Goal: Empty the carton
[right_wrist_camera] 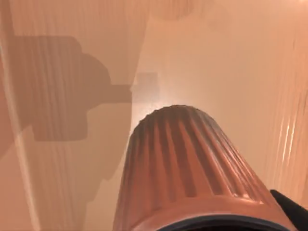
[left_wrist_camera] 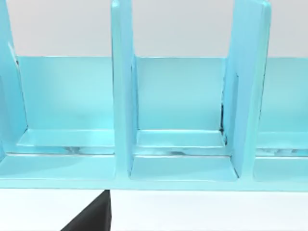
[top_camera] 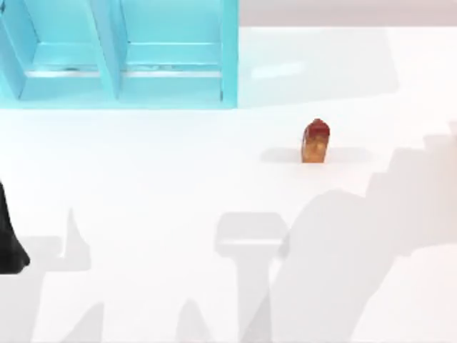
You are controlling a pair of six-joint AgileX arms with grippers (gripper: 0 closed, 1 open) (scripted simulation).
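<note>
The carton [top_camera: 315,141], a small orange-amber box with a red peaked top, stands upright on the white table right of centre, with nothing touching it. In the right wrist view a ribbed pinkish-brown cup [right_wrist_camera: 187,163] with a dark rim sits very close to the camera and above the table, its shadow falling on the surface below. My right gripper [right_wrist_camera: 211,224] is shut on this cup, and one dark finger [right_wrist_camera: 290,208] shows at its side. My left gripper [top_camera: 8,246] is parked at the table's left edge, far from the carton.
A light blue rack [top_camera: 121,57] with upright dividers stands at the back left; the left wrist view looks straight into its compartments [left_wrist_camera: 180,120]. Arm shadows lie across the table's front and right.
</note>
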